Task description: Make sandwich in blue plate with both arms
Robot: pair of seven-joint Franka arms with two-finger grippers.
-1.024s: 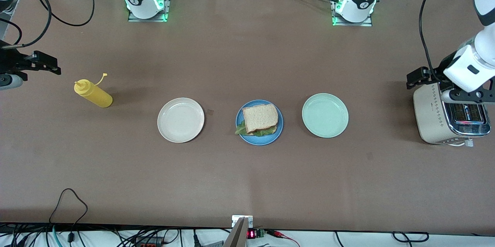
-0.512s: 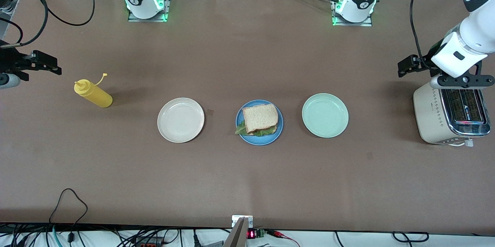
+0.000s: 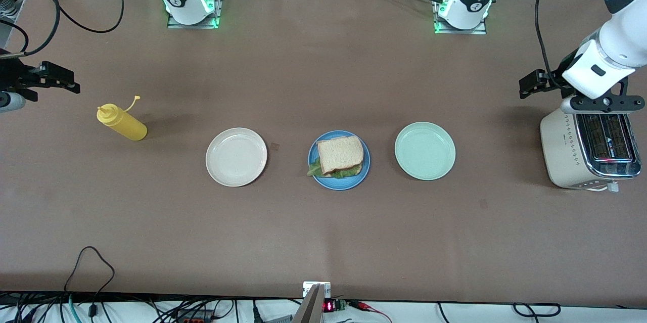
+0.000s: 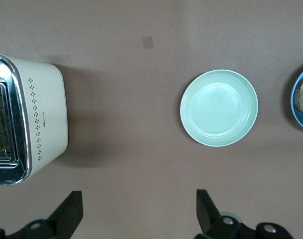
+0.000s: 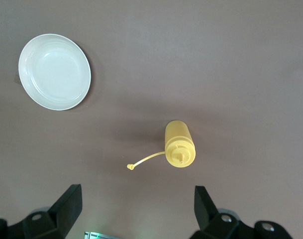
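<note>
While the sandwich [image 3: 340, 156] lay assembled on the blue plate [image 3: 362, 175] at the middle of the counter [image 3: 323, 232], both hands hung spread wide and held nothing. A lettuce leaf [image 3: 317, 169] stuck out from under the top slice on the edge nearer the front camera. The left hand [image 4: 136, 211] hovered over bare counter just beside the toaster [image 3: 586, 150] at the left arm's end, its two fingers [image 4: 69, 214] well apart and touching nothing. The right hand [image 5: 136, 209] hovered over bare counter near the yellow squeeze bottle [image 3: 122, 122] at the right arm's end, fingers [image 5: 66, 206] equally far apart. A cream-white plate [image 3: 236, 156] and a pale mint-green plate [image 3: 424, 150] sat to either side of the blue one, neither carrying anything.
</note>
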